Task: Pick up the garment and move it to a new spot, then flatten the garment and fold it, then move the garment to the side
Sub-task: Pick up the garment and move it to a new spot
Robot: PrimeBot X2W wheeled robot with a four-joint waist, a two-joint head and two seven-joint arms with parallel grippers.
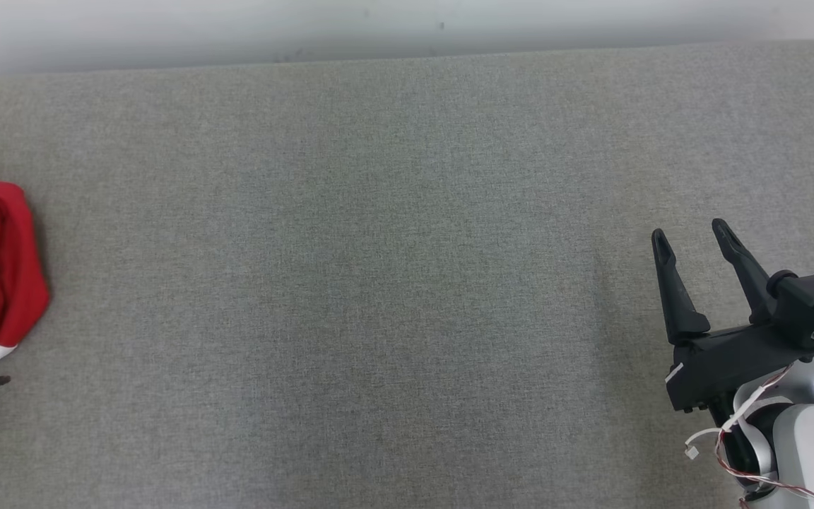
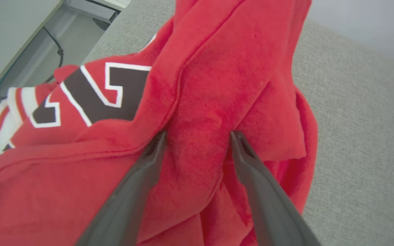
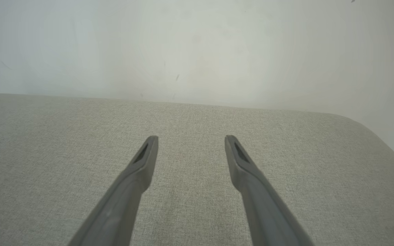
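Progress: first step only, by my reckoning; nothing of the task is finished.
Garment (image 2: 217, 85): red, crumpled in a heap, with a dark white-edged print and a striped cuff showing; it lies at the far left edge of the bench (image 1: 407, 247), partly cut off by the head view.
Left jaws: wide apart, with nothing gripped; my left fingers (image 2: 142, 177) straddle a raised ridge of the red cloth, tips pressed against it, so a close here would likely pinch that fold.
Right jaws: spread wide and empty, hovering over bare bench at the lower right of the head view, well apart from the garment.
Done: nothing that I can point to; the garment is neither flat nor folded.
Left to do: close and lift, carry to a new spot, flatten, fold, set aside.
Bench surface: grey woven cloth, even and matte, with a rounded far right corner.
Room: plain pale wall (image 3: 197, 44) just behind the bench; past the bench's left end, a light floor (image 2: 46, 48) with a dark cable (image 2: 59, 56) beside a pale panel.
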